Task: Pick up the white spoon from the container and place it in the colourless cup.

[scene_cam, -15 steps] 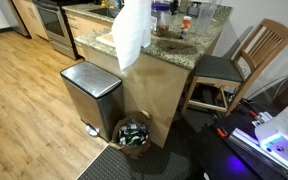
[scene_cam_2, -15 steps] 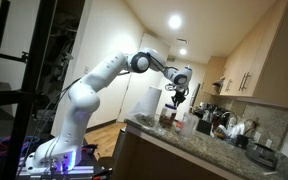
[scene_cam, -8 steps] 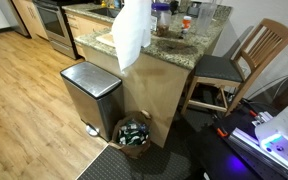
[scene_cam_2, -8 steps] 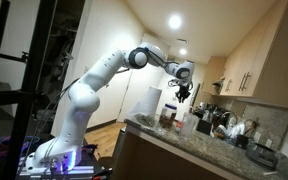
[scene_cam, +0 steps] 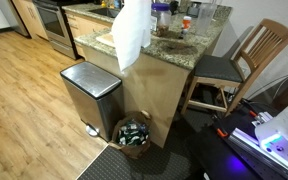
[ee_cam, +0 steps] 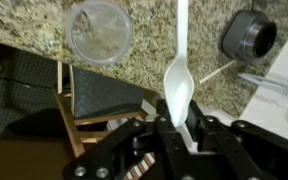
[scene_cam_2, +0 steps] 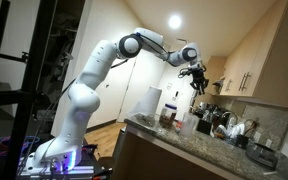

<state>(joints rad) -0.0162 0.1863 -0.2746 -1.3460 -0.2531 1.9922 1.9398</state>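
In the wrist view my gripper (ee_cam: pixel 174 122) is shut on the bowl end of the white spoon (ee_cam: pixel 179 70), whose handle points away toward the top of the frame. The colourless cup (ee_cam: pixel 100 31) stands on the granite counter at upper left, seen from above, well apart from the spoon. A dark round container (ee_cam: pixel 247 36) sits at upper right. In an exterior view the gripper (scene_cam_2: pixel 198 80) hangs high above the counter with the arm stretched out. The spoon is too small to make out there.
The granite counter (ee_cam: pixel 154 45) holds several jars and cups (scene_cam_2: pixel 219 120). A tall paper towel roll (scene_cam_2: pixel 148 102) stands on it. In an exterior view, a steel bin (scene_cam: pixel 89 92), a paper bag (scene_cam: pixel 134 132) and a wooden chair (scene_cam: pixel 234 65) stand by the counter.
The arm has risen and swung along the counter, away from the jar it hovered over, carrying the gripper higher and further toward the cabinets.
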